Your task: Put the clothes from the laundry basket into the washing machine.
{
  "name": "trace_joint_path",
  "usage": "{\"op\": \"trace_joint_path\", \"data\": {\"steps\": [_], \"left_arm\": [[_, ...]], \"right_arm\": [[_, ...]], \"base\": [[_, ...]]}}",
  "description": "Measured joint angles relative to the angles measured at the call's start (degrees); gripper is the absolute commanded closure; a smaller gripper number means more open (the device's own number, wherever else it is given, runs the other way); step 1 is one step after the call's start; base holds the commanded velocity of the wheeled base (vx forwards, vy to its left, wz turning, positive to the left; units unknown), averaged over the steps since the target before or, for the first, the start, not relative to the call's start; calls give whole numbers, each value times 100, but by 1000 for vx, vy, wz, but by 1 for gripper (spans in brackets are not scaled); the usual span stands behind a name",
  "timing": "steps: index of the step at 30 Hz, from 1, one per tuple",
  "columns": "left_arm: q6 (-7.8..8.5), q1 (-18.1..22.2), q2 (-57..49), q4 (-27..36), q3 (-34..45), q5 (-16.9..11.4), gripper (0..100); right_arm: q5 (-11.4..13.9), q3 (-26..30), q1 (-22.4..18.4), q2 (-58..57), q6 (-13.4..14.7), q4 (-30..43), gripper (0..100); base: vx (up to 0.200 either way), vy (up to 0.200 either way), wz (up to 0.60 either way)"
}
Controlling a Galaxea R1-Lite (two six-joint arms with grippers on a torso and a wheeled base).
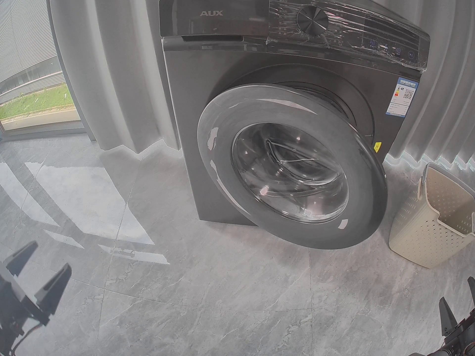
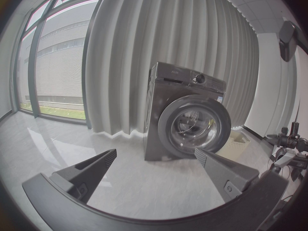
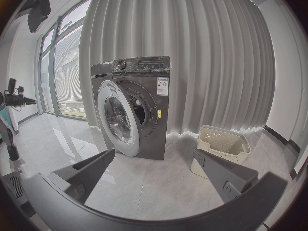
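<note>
The washing machine [image 1: 277, 100] stands on the grey tiled floor [image 1: 198, 292] with its back to a pale pleated curtain [image 1: 114, 60]. Its round door [image 1: 292, 169] is swung open. The door hangs on the side of the robot's left, and its glass middle faces out toward the robot. In the right wrist view, the dark opening of the drum [image 3: 141, 108] shows behind the door. A clear film covers the control panel [image 1: 346, 25] with its round knob [image 1: 312, 21].

The laundry basket [image 1: 435, 218] is cream coloured with small holes in its walls. It stands upright on the floor at the robot's right of the machine, near to it but not touching, close by the curtain.

The left claw [image 2: 154, 153] is low at the robot's left, well apart from the machine, with its two dark fingers spread wide and nothing between them. The right claw [image 3: 153, 153] is low at the robot's right, on the near side of the basket, and its fingers are also spread wide with nothing between them.

A large window [image 1: 29, 75] is beyond the curtain on the robot's left
</note>
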Motion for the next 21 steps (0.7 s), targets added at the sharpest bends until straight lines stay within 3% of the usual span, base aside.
{"op": "trace_joint_path", "data": {"steps": [4,7,9,14,21], "left_arm": [[55,256,-1111,1270,95,9,0],[69,395,-1914,1821,188,15,0],[77,447,-2203,1914,255,15,0],[61,555,-2754,2035,463,-18,0],[-27,631,-2999,2116,638,-73,0]], "right_arm": [[11,-4,2,0,37,-77,0],[71,-312,18,52,218,-85,0],[162,-513,49,133,344,-63,0],[708,-1028,294,805,848,-196,0],[1262,-1428,903,2476,1264,-1056,0]], "base": [[0,0,0],[0,0,0],[0,0,0],[0,0,0],[0,0,0]]}}
